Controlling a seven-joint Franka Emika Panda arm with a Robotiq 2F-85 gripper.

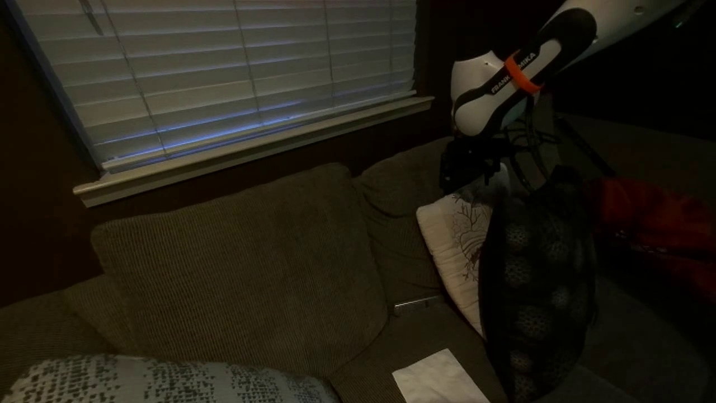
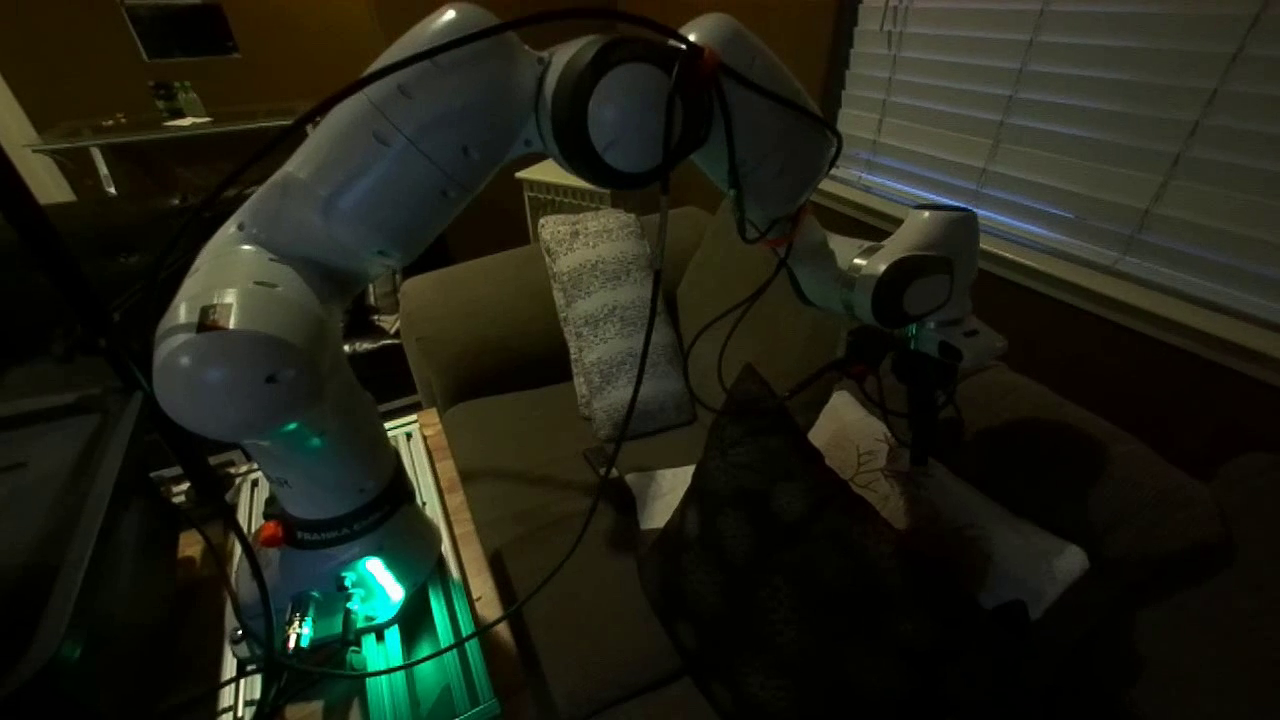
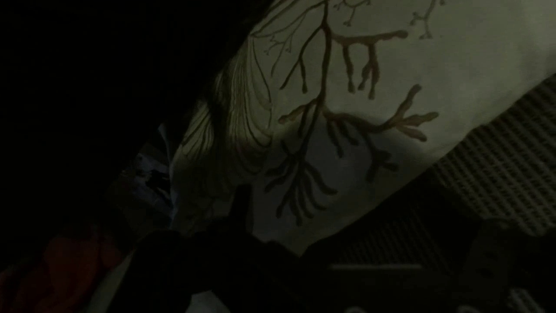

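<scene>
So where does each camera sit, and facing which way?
In an exterior view, the camera seems near the robot's base, facing the couch and blinds; nearly the whole arm and gripper show.
In an exterior view, it seems near a grey patterned pillow, facing the backrest; just the arm's far end shows.
In the wrist view, it sits by the gripper, whose dark parts show, facing a white branch-print pillow.
Both exterior views share couch, blinds and branch-print pillow.

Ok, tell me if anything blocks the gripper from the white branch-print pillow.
Nothing visible stands between the gripper and the white branch-print pillow. The dark patterned pillow hides part of it in both exterior views, but stands to one side. Gripper contact is too dark to judge.
</scene>
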